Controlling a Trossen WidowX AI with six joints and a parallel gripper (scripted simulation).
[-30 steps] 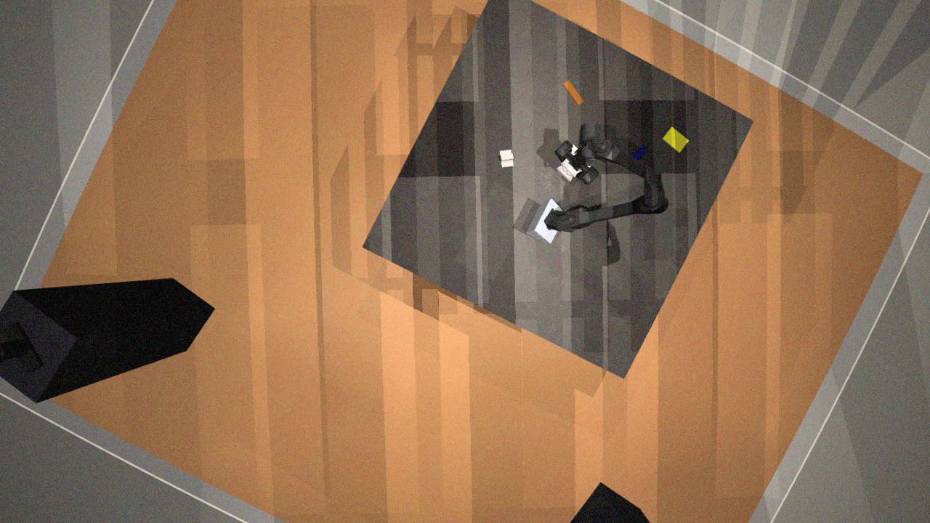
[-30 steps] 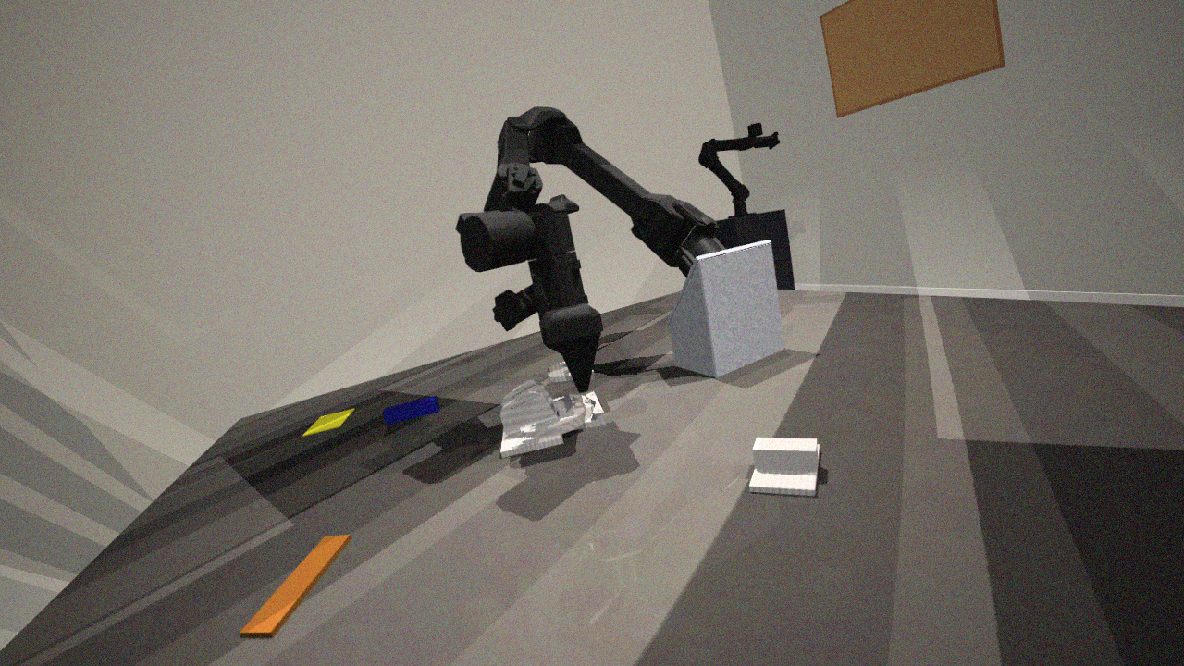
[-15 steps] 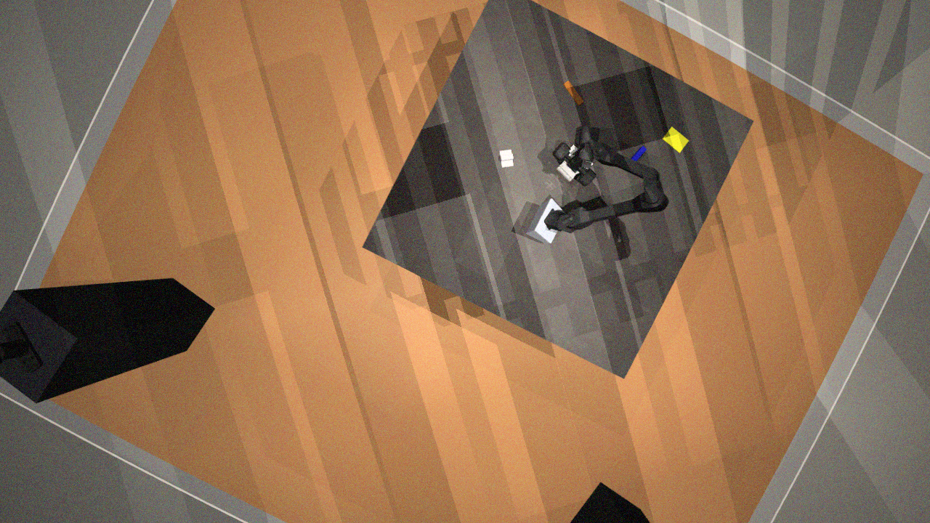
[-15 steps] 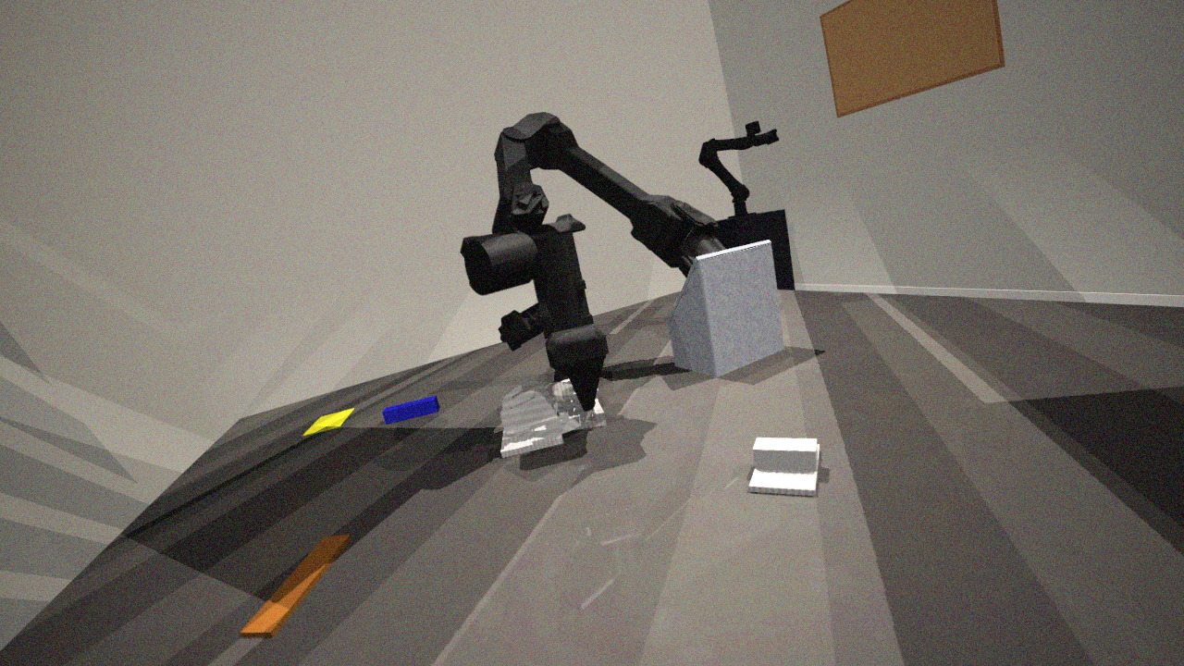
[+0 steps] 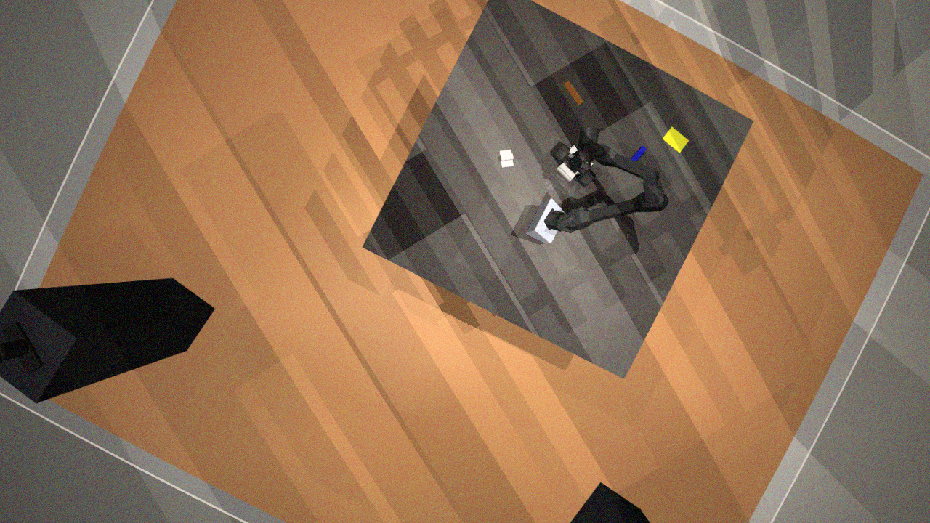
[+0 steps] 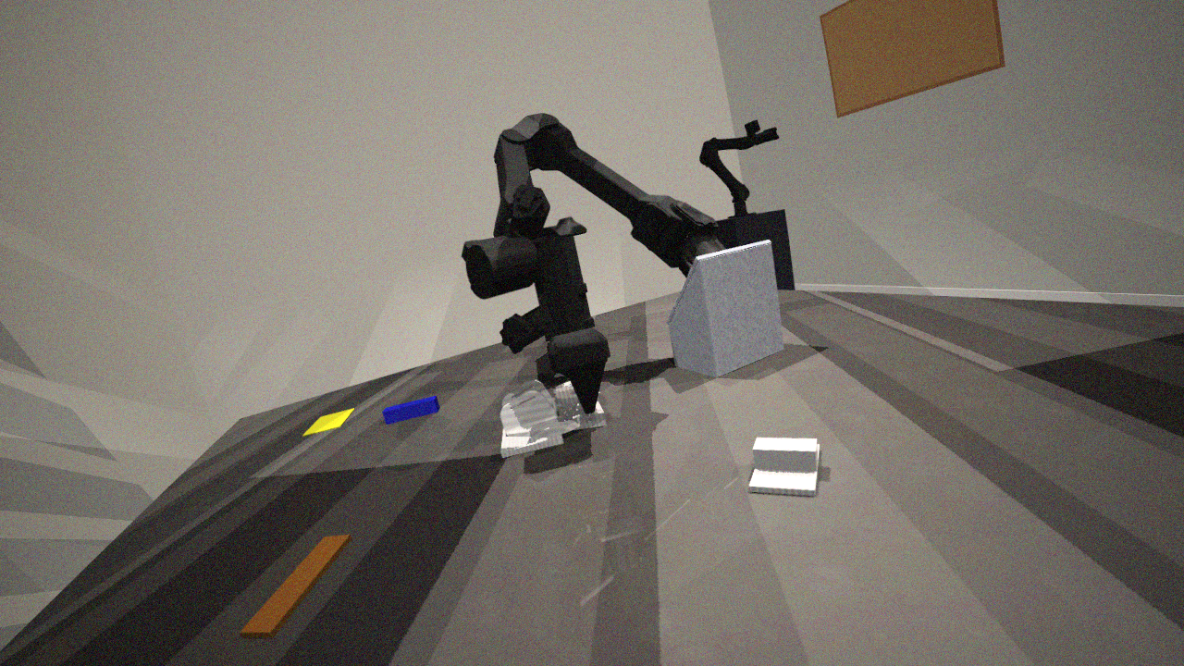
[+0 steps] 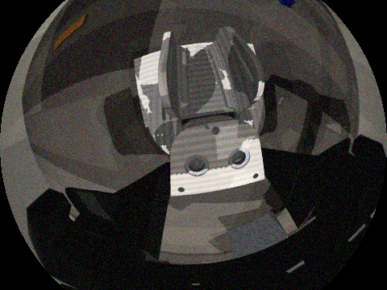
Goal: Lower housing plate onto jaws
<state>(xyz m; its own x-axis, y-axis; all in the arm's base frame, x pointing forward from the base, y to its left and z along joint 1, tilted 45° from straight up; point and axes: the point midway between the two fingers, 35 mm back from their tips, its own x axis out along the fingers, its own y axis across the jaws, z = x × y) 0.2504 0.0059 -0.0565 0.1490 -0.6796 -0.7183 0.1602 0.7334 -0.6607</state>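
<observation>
My gripper (image 6: 584, 399) (image 7: 214, 160) points down, its dark fingers on either side of the white housing plate (image 7: 215, 183), and is shut on it. The plate shows two large round holes and small dark ones. It is low over the near end of the white base (image 6: 531, 445) (image 7: 147, 73), in front of the jaws in the wrist view. The left jaw (image 7: 172, 76) and right jaw (image 7: 243, 66) stand upright, side by side. Fingers and plate hide the stubs. I cannot tell whether the plate touches them or is level.
A white stepped block (image 5: 506, 158) (image 6: 784, 475) lies apart on the dark table. An orange strip (image 5: 572, 92) (image 6: 298, 584), a blue bar (image 5: 638, 154) (image 6: 411, 409) and a yellow square (image 5: 676, 139) (image 6: 329, 421) lie around. A pale wedge-shaped stand (image 6: 734, 316) is by the arm's base.
</observation>
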